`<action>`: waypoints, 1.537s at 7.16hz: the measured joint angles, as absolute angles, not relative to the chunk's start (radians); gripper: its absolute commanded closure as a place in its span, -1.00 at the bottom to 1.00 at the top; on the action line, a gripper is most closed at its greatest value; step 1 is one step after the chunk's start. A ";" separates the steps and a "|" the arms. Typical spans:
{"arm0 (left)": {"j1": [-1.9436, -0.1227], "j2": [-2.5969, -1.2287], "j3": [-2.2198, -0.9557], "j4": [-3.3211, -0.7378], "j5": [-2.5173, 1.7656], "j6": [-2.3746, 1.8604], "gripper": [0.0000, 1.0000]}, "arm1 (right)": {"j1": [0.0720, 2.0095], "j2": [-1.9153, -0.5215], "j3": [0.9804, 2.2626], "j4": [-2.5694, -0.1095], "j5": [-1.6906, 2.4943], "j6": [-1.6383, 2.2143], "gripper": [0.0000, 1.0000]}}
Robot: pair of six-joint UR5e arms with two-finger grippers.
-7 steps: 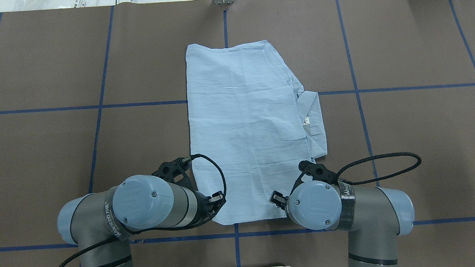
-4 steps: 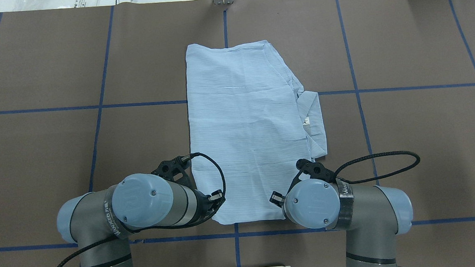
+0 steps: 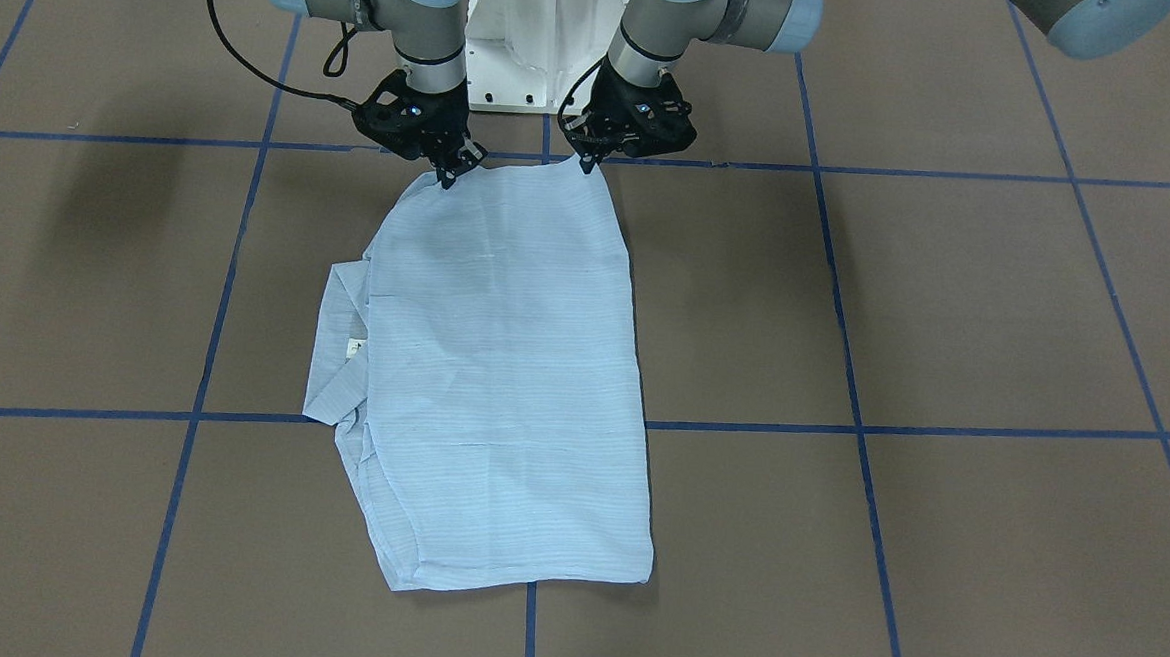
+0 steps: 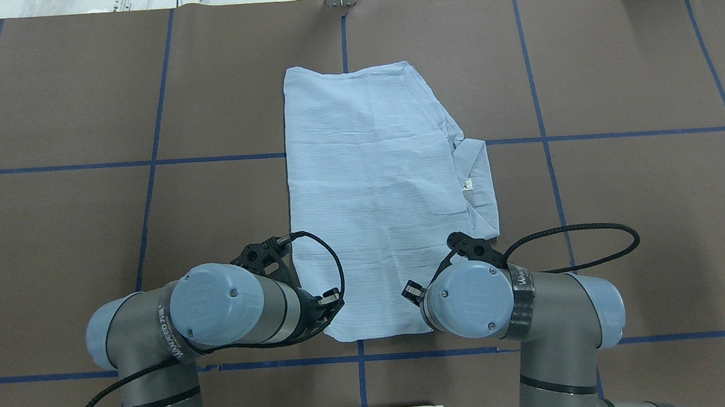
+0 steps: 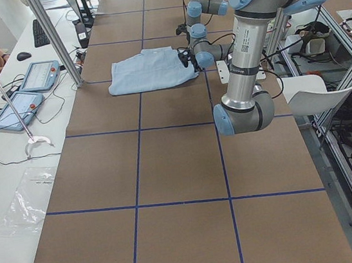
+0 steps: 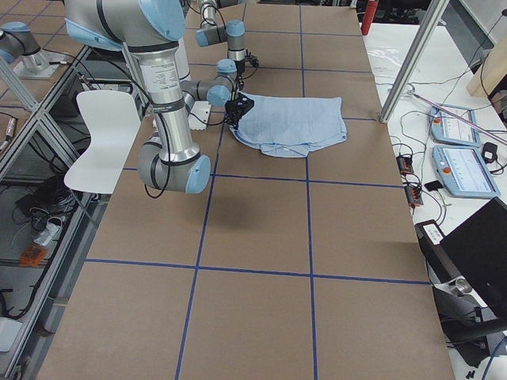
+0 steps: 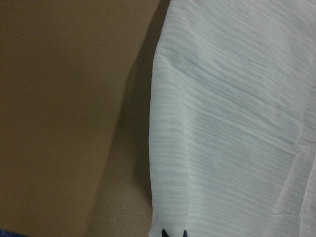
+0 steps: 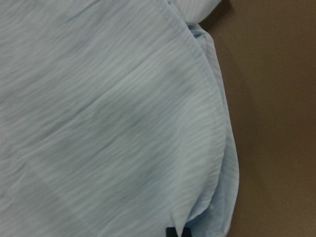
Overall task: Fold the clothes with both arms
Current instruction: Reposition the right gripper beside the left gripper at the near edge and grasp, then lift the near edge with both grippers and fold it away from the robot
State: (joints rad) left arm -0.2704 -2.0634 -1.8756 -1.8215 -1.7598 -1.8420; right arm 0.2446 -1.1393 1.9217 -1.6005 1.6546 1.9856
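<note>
right gripper drew shirt corner inward

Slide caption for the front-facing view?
Dual-arm fold: left end effector and right end effector grip base-side corners of the light blue shirt on the brown table.

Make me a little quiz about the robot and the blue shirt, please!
1. True or false: the shirt has been lifted right off the table.
2. Which side does the collar with its white label stick out on? A) the robot's right B) the robot's left C) the far end
3. Fill in: the left gripper and the right gripper each pinch a ____ of the shirt's edge nearest the robot.

Key: 1 false, most of it lies on the table. 2 A. 3 corner.
</note>
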 measured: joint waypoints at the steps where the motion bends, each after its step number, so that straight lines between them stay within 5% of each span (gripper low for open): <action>1: -0.272 -2.060 -1.891 -1.807 -1.761 -1.841 1.00 | 0.248 -1.142 1.942 -1.600 1.669 1.983 1.00; 8: -0.253 -2.071 -2.196 -1.376 -1.935 -1.841 1.00 | 0.265 -1.214 2.200 -1.606 2.080 1.974 1.00; 11: -0.253 -2.109 -2.191 -1.331 -1.942 -1.794 1.00 | 0.353 -1.211 2.152 -1.606 2.125 1.906 1.00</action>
